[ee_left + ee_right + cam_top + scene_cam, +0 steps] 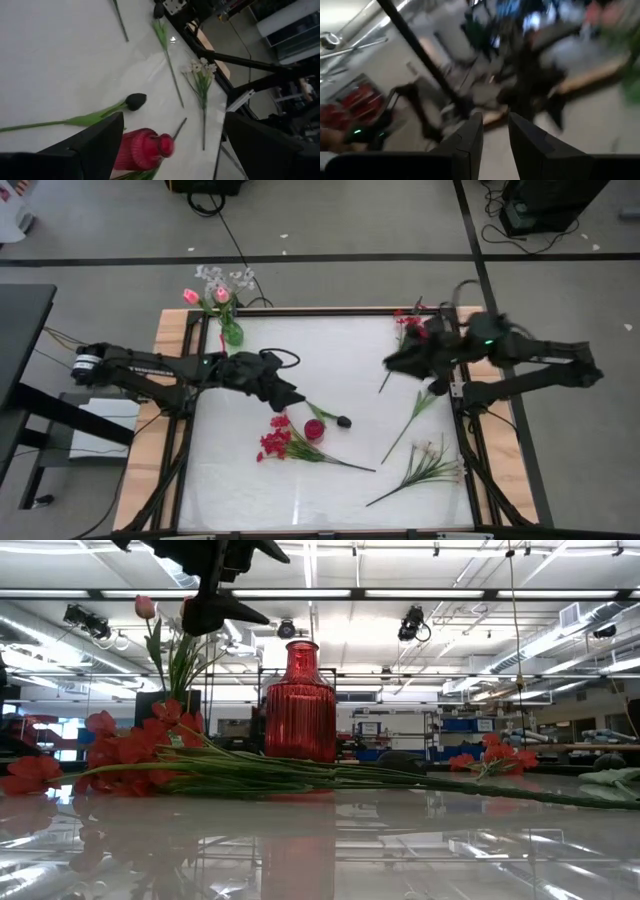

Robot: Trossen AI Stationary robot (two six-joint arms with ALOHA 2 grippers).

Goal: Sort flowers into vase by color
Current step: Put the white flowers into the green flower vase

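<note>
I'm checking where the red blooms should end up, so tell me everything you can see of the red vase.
The red vase is a small bottle of translucent ribbed red glass, with a round body, a narrow neck and a flared lip. It stands upright near the middle of the white table and holds no flowers. Red-bloomed stems lie on the table in front of it, apparently against its base. The open left gripper hovers above it without touching; a dark bud lies close by.
</note>
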